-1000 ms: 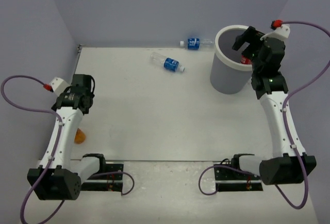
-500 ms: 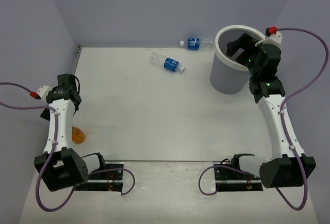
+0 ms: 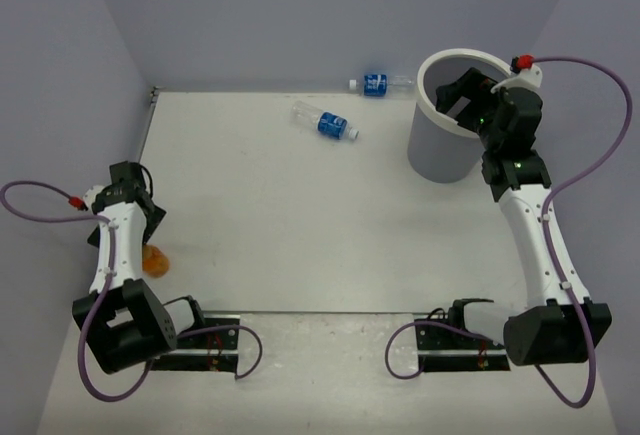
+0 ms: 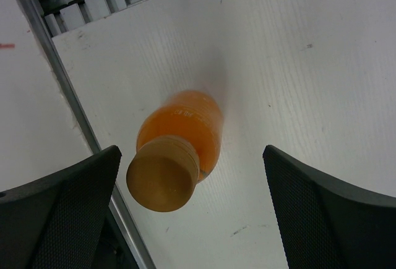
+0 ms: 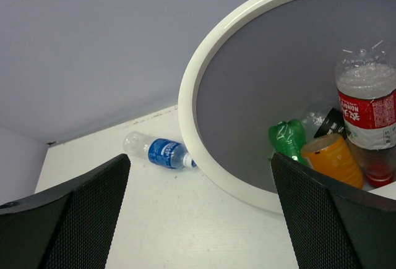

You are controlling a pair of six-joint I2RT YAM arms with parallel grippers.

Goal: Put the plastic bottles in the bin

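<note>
here left tool (image 4: 192, 216) and right tool (image 5: 199, 214) gape empty, orange bottle (image 4: 185, 127) beside the rail (image 4: 67, 93).

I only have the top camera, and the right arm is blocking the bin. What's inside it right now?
Observer: The right wrist camera shows the bin holding a green bottle, an orange bottle, a red-labelled bottle and a dark-labelled bottle.
Operator: Is that arm carrying anything?
Observer: No, the right gripper is open with nothing between its fingers.
Operator: And the orange blob by the left arm?
Observer: It's a short orange bottle, cap toward the wrist camera, standing below the open fingers of the left gripper and not gripped.
</note>
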